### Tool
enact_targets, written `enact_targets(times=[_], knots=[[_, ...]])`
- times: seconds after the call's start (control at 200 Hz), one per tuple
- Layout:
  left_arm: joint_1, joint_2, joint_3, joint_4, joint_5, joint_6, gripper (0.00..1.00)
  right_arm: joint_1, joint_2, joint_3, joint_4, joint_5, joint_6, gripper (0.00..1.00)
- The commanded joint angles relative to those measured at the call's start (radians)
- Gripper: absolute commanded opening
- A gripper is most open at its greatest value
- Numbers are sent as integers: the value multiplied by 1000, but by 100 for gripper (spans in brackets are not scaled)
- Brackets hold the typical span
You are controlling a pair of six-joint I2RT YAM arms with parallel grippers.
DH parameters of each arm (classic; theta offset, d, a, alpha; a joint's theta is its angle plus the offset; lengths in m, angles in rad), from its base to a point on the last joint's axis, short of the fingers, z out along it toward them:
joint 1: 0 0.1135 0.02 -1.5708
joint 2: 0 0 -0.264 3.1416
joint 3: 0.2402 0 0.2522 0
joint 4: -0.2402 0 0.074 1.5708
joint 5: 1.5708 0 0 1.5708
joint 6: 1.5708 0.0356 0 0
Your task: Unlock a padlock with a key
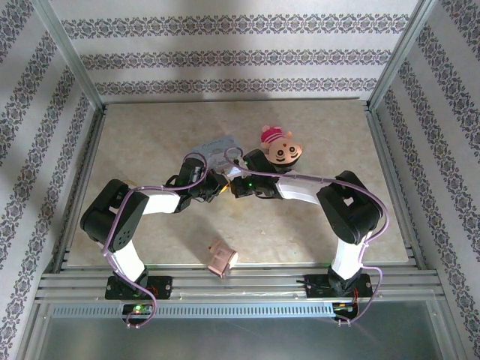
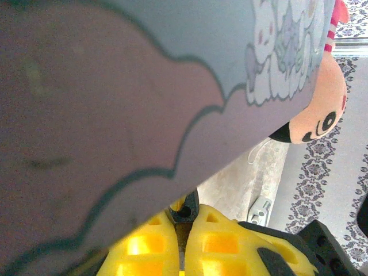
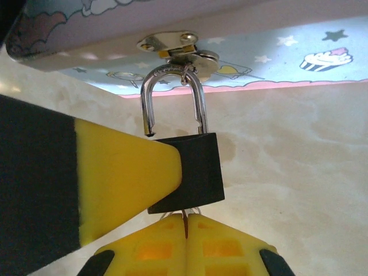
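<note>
— What does the overhead camera give?
— Both arms reach to the middle of the beige marbled desk (image 1: 150,142). The left pincer (image 1: 215,187) and the right pincer (image 1: 234,185) meet tip to tip just before a pale-blue cartoon-printed tin (image 1: 217,145). A pink-faced plush toy (image 1: 282,148) lies beside the tin on its right. A pinkish-copper boxy object (image 1: 222,257) sits well apart, near the arm bases.
— And the left wrist?
— The tin's wall looms close. The pincer's yellow fingers (image 2: 144,247) are clenched, with something dark nipped at their tips.
— The right wrist?
— There the small black padlock (image 3: 195,172) is hooked through the tin's brass-coloured hasp (image 3: 178,46) by its silvery shackle (image 3: 201,103). One shackle leg stands free above the body, so the lock is open. The left pincer's yellow tip holds the body from the side. The right pincer is clenched on a thin sliver (image 3: 185,221) directly under the body; I cannot tell what it is.
</note>
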Motion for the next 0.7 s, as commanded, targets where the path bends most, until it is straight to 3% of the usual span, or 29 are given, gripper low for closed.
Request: enact_targets(times=[0.0, 0.315, 0.515, 0.62, 0.695], knots=[[0, 14, -31, -24, 80, -51, 0, -54, 31, -37, 143, -70, 121, 0], [5, 16, -43, -5, 82, -61, 0, -103, 90, -75, 327, -214, 294, 0], [5, 21, -51, 4, 85, -67, 0, -109, 116, -89, 393, -231, 352, 0], [5, 21, -54, 13, 87, -72, 5, -109, 120, -90, 399, -231, 360, 0], [5, 21, -57, 25, 86, -79, 16, -110, 120, -91, 398, -227, 360, 0]])
